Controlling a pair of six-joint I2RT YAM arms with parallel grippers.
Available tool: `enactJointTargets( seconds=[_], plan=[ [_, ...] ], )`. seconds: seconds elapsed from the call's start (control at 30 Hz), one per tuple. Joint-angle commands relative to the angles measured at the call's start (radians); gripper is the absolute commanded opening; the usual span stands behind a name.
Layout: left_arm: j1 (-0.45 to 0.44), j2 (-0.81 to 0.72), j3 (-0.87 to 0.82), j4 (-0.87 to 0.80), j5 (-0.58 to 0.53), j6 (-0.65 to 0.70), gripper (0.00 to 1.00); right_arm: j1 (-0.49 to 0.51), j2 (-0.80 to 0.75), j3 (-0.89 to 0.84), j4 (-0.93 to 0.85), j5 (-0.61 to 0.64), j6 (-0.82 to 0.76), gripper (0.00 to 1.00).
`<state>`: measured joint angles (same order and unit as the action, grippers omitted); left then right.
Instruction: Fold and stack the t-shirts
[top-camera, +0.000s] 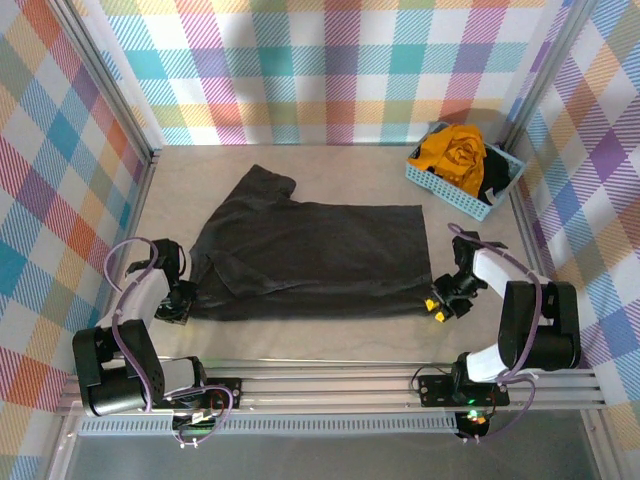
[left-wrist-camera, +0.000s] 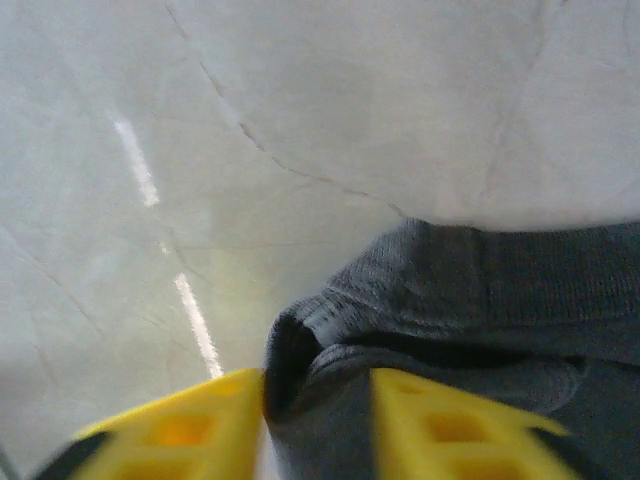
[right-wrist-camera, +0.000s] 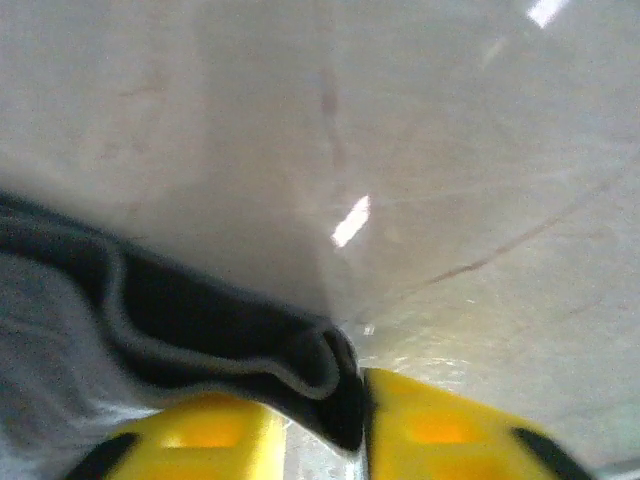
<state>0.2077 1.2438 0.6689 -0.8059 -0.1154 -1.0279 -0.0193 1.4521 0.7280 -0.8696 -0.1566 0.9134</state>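
Observation:
A dark charcoal t-shirt lies spread flat across the middle of the table, folded into a rough rectangle with a sleeve pointing to the back left. My left gripper is at its near left corner. In the left wrist view the yellow fingers stand apart around a bunched fold of the t-shirt. My right gripper is at the near right corner. Its jaws are parted, and the t-shirt's hem rests against the right finger. A mustard-yellow t-shirt lies crumpled in the basket.
The light blue lattice basket stands at the back right corner, with dark cloth beside the yellow shirt. Checked walls close in the table on three sides. Bare tabletop runs along the near edge in front of the shirt.

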Motion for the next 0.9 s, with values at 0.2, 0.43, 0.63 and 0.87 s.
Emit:
enactJointTargets(
  seconds=[0.2, 0.43, 0.63, 0.87],
  plan=[
    [-0.241, -0.162, 0.181, -0.153, -0.101, -0.184, 0.63, 0.039, -0.198, 0.152, -0.095, 0.135, -0.084, 0.58],
    [-0.527, -0.103, 0.057, 0.128, 0.096, -0.452, 0.61, 0.226, -0.236, 0.159, 0.262, -0.252, -0.198, 0.61],
    [-0.539, -0.038, -0.033, 0.309, 0.107, -0.529, 0.56, 0.289, -0.176, 0.189, 0.331, -0.341, -0.215, 0.57],
    [-0.539, 0.067, -0.035, 0.378, 0.075, -0.513, 0.34, 0.290, -0.182, 0.179, 0.311, -0.335, -0.225, 0.53]
  ],
)
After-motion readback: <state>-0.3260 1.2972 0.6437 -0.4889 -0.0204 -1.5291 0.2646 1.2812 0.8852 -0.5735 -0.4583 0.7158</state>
